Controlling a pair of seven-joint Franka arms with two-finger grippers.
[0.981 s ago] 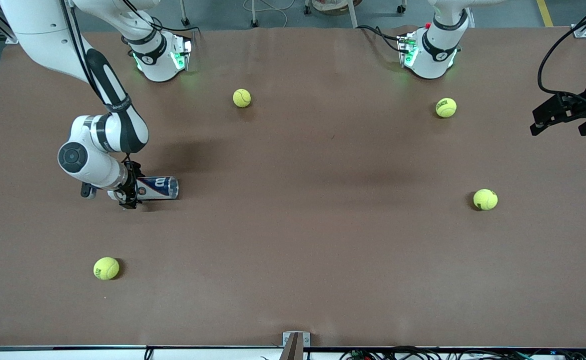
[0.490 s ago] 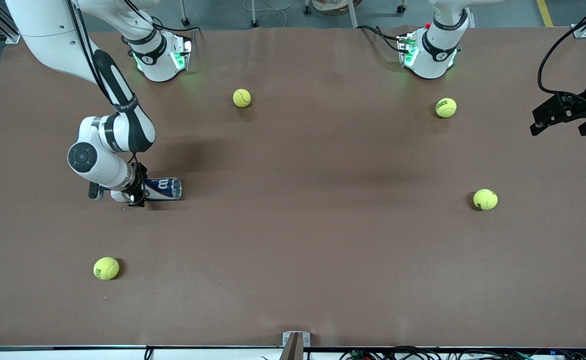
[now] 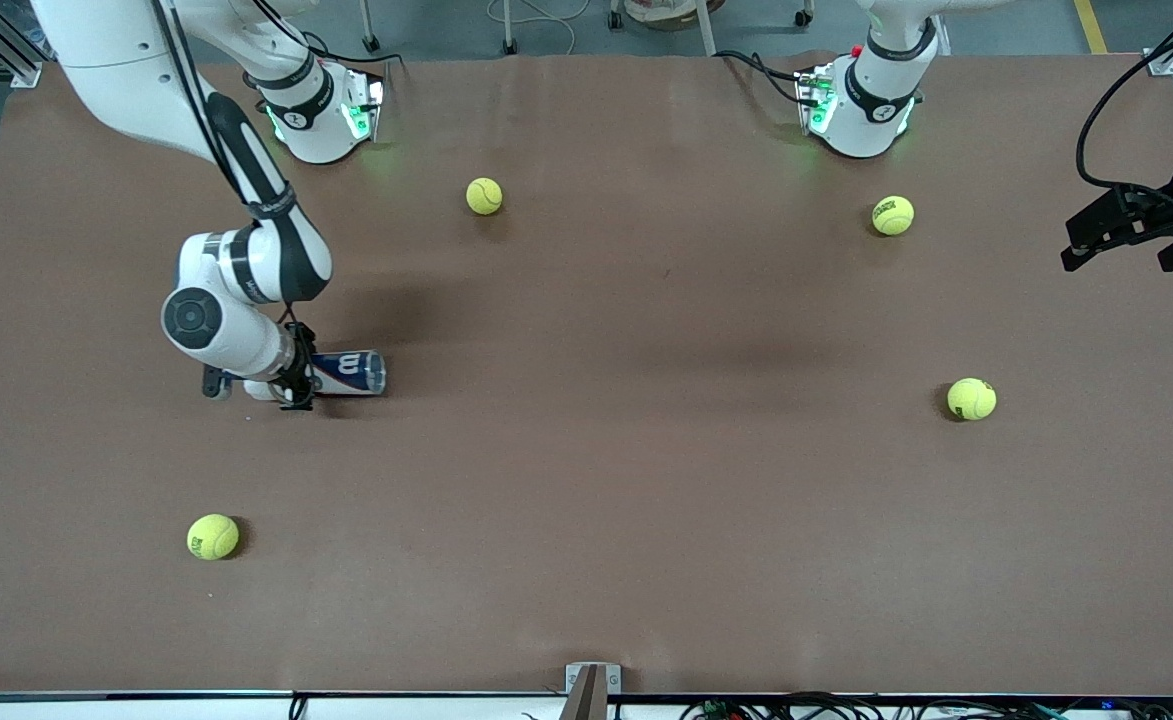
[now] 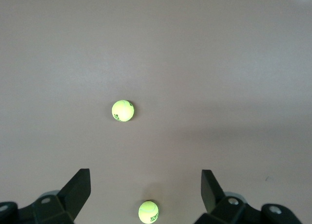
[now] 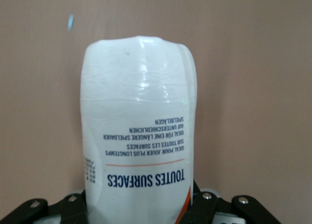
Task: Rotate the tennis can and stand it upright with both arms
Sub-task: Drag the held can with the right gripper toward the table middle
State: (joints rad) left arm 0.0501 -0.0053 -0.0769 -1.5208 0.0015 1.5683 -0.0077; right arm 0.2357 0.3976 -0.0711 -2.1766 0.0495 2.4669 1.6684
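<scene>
The tennis can [image 3: 348, 369], a clear tube with a white and navy label and a white "W", lies on its side toward the right arm's end of the table. My right gripper [image 3: 295, 378] is shut around its middle. In the right wrist view the can [image 5: 139, 121] fills the middle, white label with navy print, and the right gripper [image 5: 139, 210] clamps its sides. My left gripper [image 3: 1121, 255] is open and empty, up in the air over the left arm's end of the table. In the left wrist view the left gripper [image 4: 145, 185] shows wide-apart fingers [image 4: 78, 187].
Several yellow-green tennis balls lie loose on the brown table [image 3: 646, 480]: one near the right arm's base [image 3: 484, 196], one near the left arm's base [image 3: 892, 215], one toward the left arm's end [image 3: 971, 399], one near the front camera [image 3: 213, 537]. Two balls [image 4: 123, 110] [image 4: 148, 212] show below the left gripper.
My right arm has carried the can a short way toward the middle of the table, still on its side. The left arm has not moved.
</scene>
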